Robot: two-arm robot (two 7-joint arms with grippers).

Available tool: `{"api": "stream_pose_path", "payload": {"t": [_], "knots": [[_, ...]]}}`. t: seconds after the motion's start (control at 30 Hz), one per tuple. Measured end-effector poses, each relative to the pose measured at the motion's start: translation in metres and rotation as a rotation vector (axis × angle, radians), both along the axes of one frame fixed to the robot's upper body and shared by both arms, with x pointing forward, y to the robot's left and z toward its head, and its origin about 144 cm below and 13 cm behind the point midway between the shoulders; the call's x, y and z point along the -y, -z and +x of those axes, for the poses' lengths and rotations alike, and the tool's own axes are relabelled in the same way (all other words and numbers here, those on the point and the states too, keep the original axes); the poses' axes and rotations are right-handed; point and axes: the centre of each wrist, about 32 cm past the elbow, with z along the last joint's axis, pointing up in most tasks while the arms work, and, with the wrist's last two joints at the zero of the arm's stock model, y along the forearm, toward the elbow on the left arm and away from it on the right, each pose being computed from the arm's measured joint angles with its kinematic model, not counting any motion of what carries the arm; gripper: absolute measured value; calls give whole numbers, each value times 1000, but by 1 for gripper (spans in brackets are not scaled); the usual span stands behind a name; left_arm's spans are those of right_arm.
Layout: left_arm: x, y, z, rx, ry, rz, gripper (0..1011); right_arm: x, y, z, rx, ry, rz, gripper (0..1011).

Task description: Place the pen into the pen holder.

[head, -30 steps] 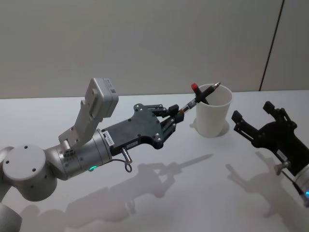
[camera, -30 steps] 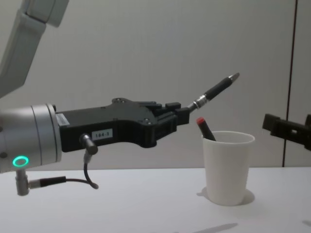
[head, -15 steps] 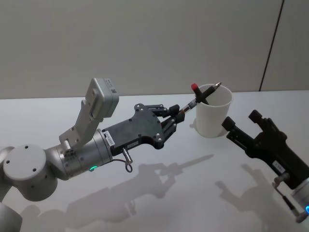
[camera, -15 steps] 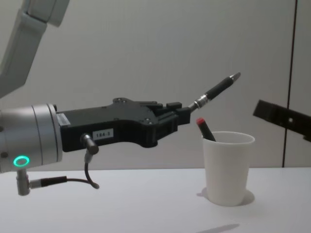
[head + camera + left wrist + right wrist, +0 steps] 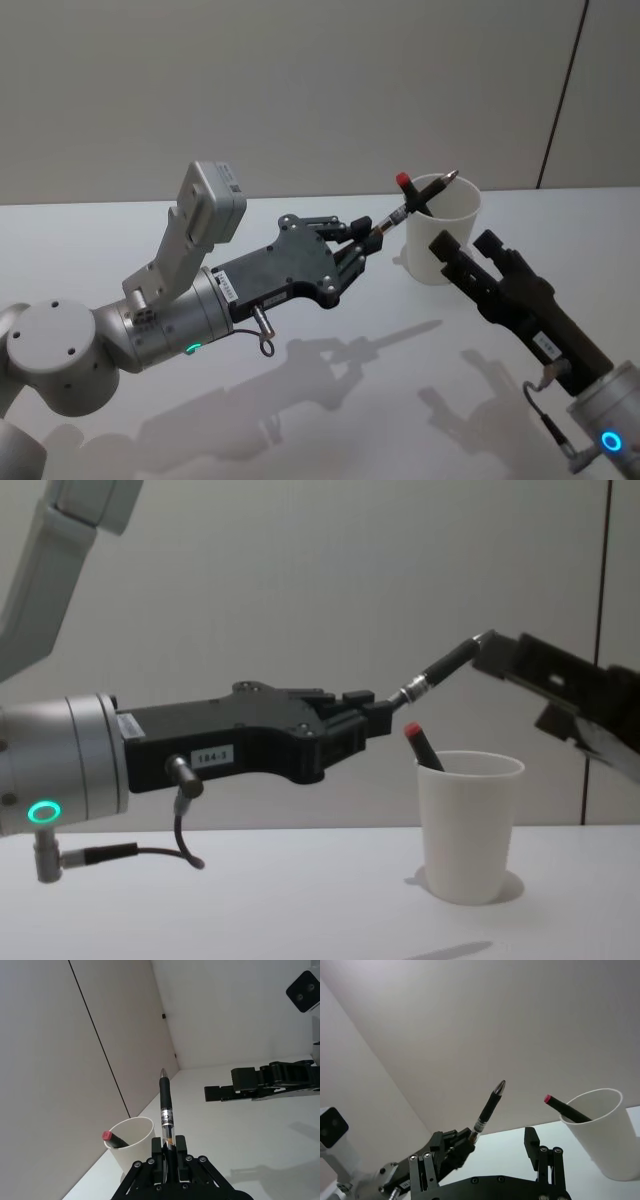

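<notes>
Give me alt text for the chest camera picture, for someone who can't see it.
The left gripper holds a black pen tilted upward over a white paper cup on a table. The right gripper, open, is close to the pen's tip. A red-capped marker stands in the cup.

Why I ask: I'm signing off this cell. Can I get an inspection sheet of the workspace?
Surface: white table, arm shadows on it.
Job's things: pen held tilted, tip up, higher than the rim of the pen holder, not in it; a red-capped pen leans inside the holder.
Clutter: nothing seen.
Grippers: left tool shut on the pen's lower end; right tool open, empty, raised by the pen holder near the pen's tip.
Cables: short cable loops under the left wrist, off the table.
Surroundings: plain wall with a dark vertical seam.
</notes>
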Motion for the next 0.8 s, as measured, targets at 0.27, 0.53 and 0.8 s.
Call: {"api": "stream_pose_path", "payload": {"t": [0.27, 0.53, 0.8], "knots": [[0, 0, 0, 0, 0, 0, 160, -15, -2, 2, -33, 10, 90, 1002], [0, 0, 0, 0, 0, 0, 160, -21, -3, 8, -51, 36, 127, 1002], [0, 0, 0, 0, 0, 0, 160, -24, -3, 17, -53, 47, 140, 1002]]}}
